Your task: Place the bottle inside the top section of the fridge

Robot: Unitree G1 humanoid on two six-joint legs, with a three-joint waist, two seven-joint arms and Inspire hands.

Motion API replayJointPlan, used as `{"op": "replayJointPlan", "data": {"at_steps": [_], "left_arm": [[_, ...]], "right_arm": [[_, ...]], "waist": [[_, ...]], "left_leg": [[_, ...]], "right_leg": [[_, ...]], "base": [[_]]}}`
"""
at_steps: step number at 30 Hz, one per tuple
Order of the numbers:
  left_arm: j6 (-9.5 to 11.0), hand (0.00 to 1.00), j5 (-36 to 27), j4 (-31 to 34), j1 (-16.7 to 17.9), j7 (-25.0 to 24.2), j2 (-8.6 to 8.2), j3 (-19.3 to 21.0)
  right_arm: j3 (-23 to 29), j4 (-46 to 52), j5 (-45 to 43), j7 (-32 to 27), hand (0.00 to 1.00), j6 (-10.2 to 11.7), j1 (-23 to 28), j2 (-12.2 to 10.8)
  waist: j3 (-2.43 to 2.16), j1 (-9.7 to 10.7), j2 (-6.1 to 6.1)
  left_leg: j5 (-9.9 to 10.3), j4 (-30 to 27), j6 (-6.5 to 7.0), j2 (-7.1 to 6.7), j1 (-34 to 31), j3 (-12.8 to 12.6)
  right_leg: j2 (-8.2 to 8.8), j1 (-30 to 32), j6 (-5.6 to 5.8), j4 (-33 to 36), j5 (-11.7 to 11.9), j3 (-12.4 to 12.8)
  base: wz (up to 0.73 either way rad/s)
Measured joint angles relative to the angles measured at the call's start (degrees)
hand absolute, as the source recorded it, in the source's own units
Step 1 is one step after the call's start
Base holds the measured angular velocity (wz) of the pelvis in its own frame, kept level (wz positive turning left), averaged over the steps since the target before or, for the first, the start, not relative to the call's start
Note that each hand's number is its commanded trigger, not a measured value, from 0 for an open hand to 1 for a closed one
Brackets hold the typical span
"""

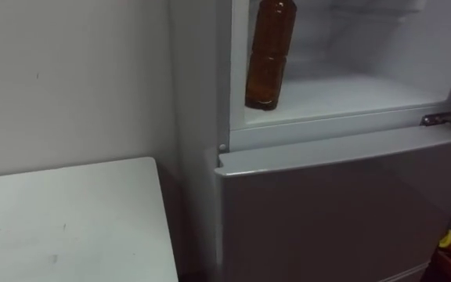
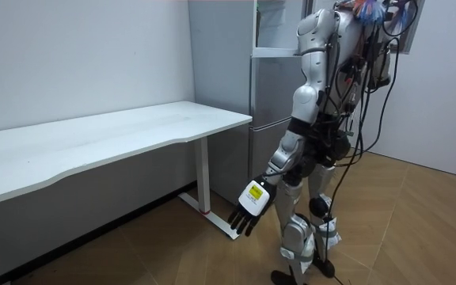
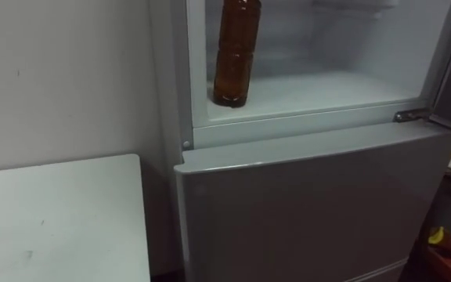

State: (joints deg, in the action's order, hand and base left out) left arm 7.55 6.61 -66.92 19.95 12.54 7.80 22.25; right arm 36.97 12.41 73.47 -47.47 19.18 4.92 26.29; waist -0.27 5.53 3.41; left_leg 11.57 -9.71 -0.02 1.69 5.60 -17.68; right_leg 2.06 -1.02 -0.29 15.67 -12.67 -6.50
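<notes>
Beside one white desk [image 2: 133, 131], one bottle [image 1: 270, 55] stands in the open upper fridge [image 1: 366, 94]; the left hand [image 2: 250, 204] hangs with its fingers [image 2: 242, 227] relaxed.

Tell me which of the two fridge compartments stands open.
The upper white compartment, where the brown plastic bottle stands upright; the grey lower door is shut.

No legible text, number or sign found. Bottle [image 1: 270, 55] at 12 o'clock in eye views: no readable print. Back of left hand [image 2: 248, 209]: print too small.
</notes>
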Motion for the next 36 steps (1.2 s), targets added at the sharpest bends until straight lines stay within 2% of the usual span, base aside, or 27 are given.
{"op": "replayJointPlan", "data": {"at_steps": [4,6,10,13,17,20,24,33,36], "left_arm": [[0.0,0.0,0.5,0.0,-0.5,0.5,0.01,-0.7],[0.0,0.0,0.5,0.0,-0.5,0.6,0.02,-2.1],[0.1,0.0,0.5,0.0,-1.4,0.9,-0.3,-3.7],[0.6,0.0,0.4,0.0,-1.5,0.9,-0.46,-6.8],[2.7,0.0,0.4,0.0,-1.7,1.5,-0.48,-9.1],[3.2,0.0,0.5,-1.3,-1.8,2.1,-0.5,-10.9],[3.2,0.0,0.4,-2.5,-1.9,2.2,-0.5,-12.0],[3.4,0.0,0.1,-4.2,-2.8,2.2,-0.49,-14.2],[3.4,0.0,-0.3,-4.1,-3.1,2.3,-0.48,-15.4]], "right_arm": [[-1.6,0.5,-0.3,0.0,0.0,1.1,0.0,-0.1],[-2.9,2.1,-2.3,0.0,0.0,1.9,0.6,-1.3],[-5.8,7.4,-7.4,0.0,0.0,4.0,2.3,-6.2],[-8.9,9.5,-10.1,0.1,0.0,5.2,3.1,-7.7],[-12.2,12.1,-11.6,0.1,0.0,7.0,3.3,-10.0],[-14.7,12.3,-15.4,0.1,0.0,7.6,3.4,-11.5],[-17.0,13.1,-17.5,0.1,0.0,7.7,3.4,-11.8],[-20.7,13.7,-18.6,0.1,0.0,7.7,3.6,-11.8],[-22.8,14.1,-20.1,0.2,0.0,8.1,5.1,-11.8]], "waist": [[0.04,-0.3,-0.17],[0.02,-0.9,-0.58],[-0.12,-1.1,-0.96],[-0.35,-1.1,-1.58],[-0.28,-1.2,-1.83],[-0.28,-1.3,-2.15],[-0.29,-1.4,-2.68],[-0.26,-2.0,-2.62],[-0.24,-2.5,-2.48]], "left_leg": [[0.0,0.0,0.0,0.11,0.0,-0.3],[0.0,0.0,-0.02,0.32,-0.2,-1.0],[-0.1,-0.7,-0.24,0.71,-1.4,-1.0],[-0.2,-0.7,-0.26,0.73,-1.2,-1.1],[-0.2,-0.8,-0.27,0.74,-1.0,-1.1],[-0.1,-1.0,-0.25,0.75,-1.2,-1.2],[-0.2,-1.3,-0.15,0.74,-2.0,-1.2],[-0.2,-1.1,-0.14,0.75,-2.0,-1.7],[-0.2,-1.2,-0.14,0.82,-2.0,-1.9]], "right_leg": [[-0.11,0.2,-0.07,0.2,0.0,0.5],[-0.22,0.7,-0.25,0.2,0.2,0.7],[-0.54,1.7,-0.62,0.3,0.6,0.8],[-0.68,1.8,-0.68,0.4,0.8,1.3],[-0.75,1.8,-0.74,0.6,0.8,1.5],[-0.71,2.0,-0.7,0.6,0.9,1.5],[-0.65,2.8,-0.69,0.8,1.1,1.6],[-0.63,3.0,-0.71,1.1,1.1,1.8],[-0.65,3.0,-0.71,1.0,1.2,1.8]], "base": [[-0.07],[-0.16],[-0.02],[-0.07],[-0.06],[0.0],[0.0],[-0.01],[0.0]]}}
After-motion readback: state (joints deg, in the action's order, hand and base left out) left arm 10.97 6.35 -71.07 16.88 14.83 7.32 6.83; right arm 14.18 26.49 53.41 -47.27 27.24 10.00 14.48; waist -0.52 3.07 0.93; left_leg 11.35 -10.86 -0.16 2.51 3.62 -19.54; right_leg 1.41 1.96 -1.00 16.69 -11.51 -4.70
